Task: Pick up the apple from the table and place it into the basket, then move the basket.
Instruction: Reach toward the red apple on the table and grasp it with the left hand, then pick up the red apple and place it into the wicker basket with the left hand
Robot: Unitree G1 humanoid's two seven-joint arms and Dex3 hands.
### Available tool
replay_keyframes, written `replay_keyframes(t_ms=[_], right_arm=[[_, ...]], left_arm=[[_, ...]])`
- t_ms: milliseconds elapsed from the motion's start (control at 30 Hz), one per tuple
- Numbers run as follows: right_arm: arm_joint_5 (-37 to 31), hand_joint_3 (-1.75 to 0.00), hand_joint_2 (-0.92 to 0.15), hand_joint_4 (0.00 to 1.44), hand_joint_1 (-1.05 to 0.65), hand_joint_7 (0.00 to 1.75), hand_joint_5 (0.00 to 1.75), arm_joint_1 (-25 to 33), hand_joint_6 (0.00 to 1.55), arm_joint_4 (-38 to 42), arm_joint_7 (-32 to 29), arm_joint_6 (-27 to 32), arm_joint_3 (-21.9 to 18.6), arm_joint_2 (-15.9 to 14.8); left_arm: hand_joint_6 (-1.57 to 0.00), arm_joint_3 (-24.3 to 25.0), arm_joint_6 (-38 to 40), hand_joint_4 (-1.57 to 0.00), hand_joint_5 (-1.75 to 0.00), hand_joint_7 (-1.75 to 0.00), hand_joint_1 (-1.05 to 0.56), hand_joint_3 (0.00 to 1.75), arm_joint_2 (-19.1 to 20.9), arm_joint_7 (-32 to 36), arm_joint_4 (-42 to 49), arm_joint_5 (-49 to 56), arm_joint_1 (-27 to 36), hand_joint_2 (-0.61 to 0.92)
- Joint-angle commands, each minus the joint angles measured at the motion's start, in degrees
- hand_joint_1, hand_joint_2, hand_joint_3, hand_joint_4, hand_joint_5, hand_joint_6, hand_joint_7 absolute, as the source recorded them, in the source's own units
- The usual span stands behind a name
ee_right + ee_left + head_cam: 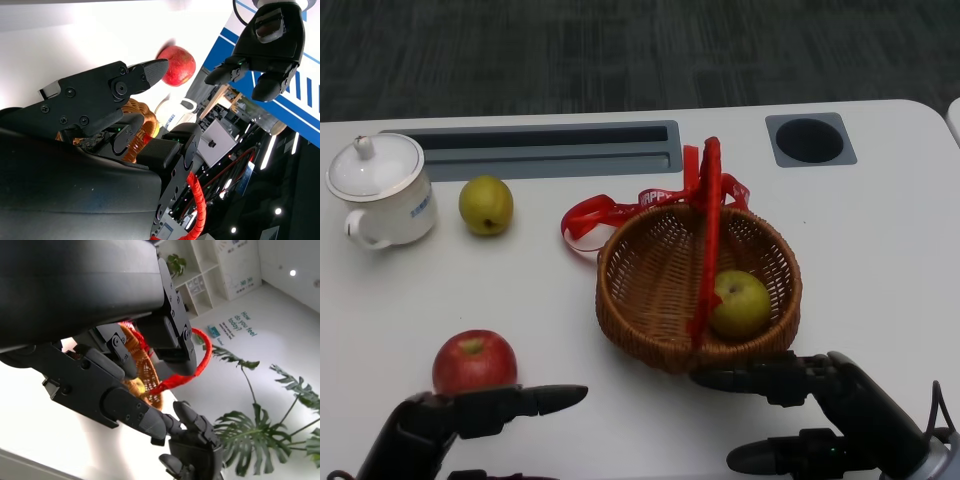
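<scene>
My left fingers [535,402] are spread and hold nothing, reaching out just in front of the red apple [474,362], which sits on the table directly behind them. My right hand [820,415], also empty, waits by the basket [650,280].

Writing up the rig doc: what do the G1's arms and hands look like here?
Both the left hand and right hand are matte black, with segmented, blocky fingers ending in rounded tips. The wrist views show flat black plates with small round screws and a smooth rounded black shell. A thin dark cable loops beside the right wrist. No markings are legible on the hands.
</scene>
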Motion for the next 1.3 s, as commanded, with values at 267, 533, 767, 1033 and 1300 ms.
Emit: replay_keyframes(t_ms=[267, 533, 767, 1033, 1300], right_arm=[[1.6, 0.0, -0.8, 0.79, -0.25, 0.0, 0.0, -0.6, 0.71, 0.1, 0.2, -0.1, 0.0, -0.5], [1.2, 0.0, -0.8, 0.79, -0.25, 0.0, 0.0, -0.2, 0.71, -0.7, 0.0, 0.0, -0.1, -0.5], [1.6, 0.0, -0.79, 0.79, -0.24, 0.0, 0.0, 0.2, 0.72, -1.5, 0.2, 0.0, 0.0, -0.8], [2.0, 0.0, -0.8, 0.79, -0.25, 0.0, 0.0, 0.7, 0.71, -1.7, 0.4, 0.0, 0.1, -0.9], [2.2, 0.0, -0.8, 0.79, -0.26, 0.0, 0.0, 1.2, 0.71, -2.4, 0.6, 0.1, 0.3, -1.0]], left_arm=[[-0.24, 13.3, -3.3, -0.26, 0.0, 0.0, -0.79, 0.0, 4.6, 16.0, 3.2, 27.4, -6.2, 0.74], [-0.14, 11.6, 5.2, -0.12, 0.0, 0.0, -0.92, 0.0, 8.9, 30.8, 9.5, 42.5, -11.0, 0.76], [0.0, 1.7, 11.4, 0.0, 0.0, 0.0, -0.96, 0.01, 12.6, 41.5, 23.1, 49.9, -17.6, 0.73], [-0.08, -6.2, 12.8, -0.08, -0.03, -0.02, -0.9, 0.0, 12.8, 47.2, 38.4, 48.3, -24.7, 0.74], [-0.24, -13.1, 15.9, -0.26, -0.05, -0.04, -0.75, 0.0, 12.6, 57.2, 48.0, 49.6, -29.5, 0.7]])
